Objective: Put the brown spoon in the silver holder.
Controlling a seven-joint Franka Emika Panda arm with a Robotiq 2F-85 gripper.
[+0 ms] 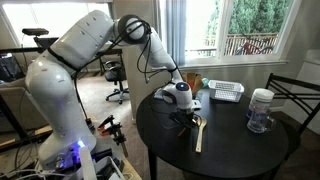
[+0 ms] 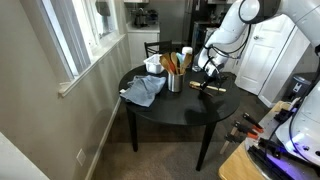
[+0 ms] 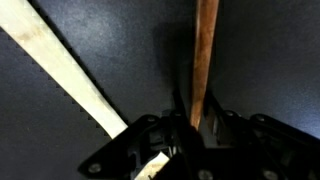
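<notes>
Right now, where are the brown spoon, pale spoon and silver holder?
brown spoon (image 3: 205, 50): wrist view, its handle.
pale spoon (image 3: 65, 66): wrist view, its handle.
silver holder (image 2: 175, 85): in an exterior view, its side wall.

The table (image 1: 230, 150) is black all over, with no pattern. The brown spoon (image 3: 205, 50) has a warm red-brown handle. The other spoon (image 3: 60, 60) is pale tan, almost cream. The tool (image 3: 193, 128) is black. The robot arm (image 1: 75, 50) is white with black joints, and a small blue light (image 1: 68, 158) glows low on its base. The silver holder (image 2: 175, 83) is shiny grey. The cloth (image 2: 145, 92) is a dull grey-blue. The basket (image 1: 226, 91) is white with rows of slots. The jar (image 1: 260, 112) is clear with a white top. The trees (image 1: 255, 20) outside the window are green.
</notes>
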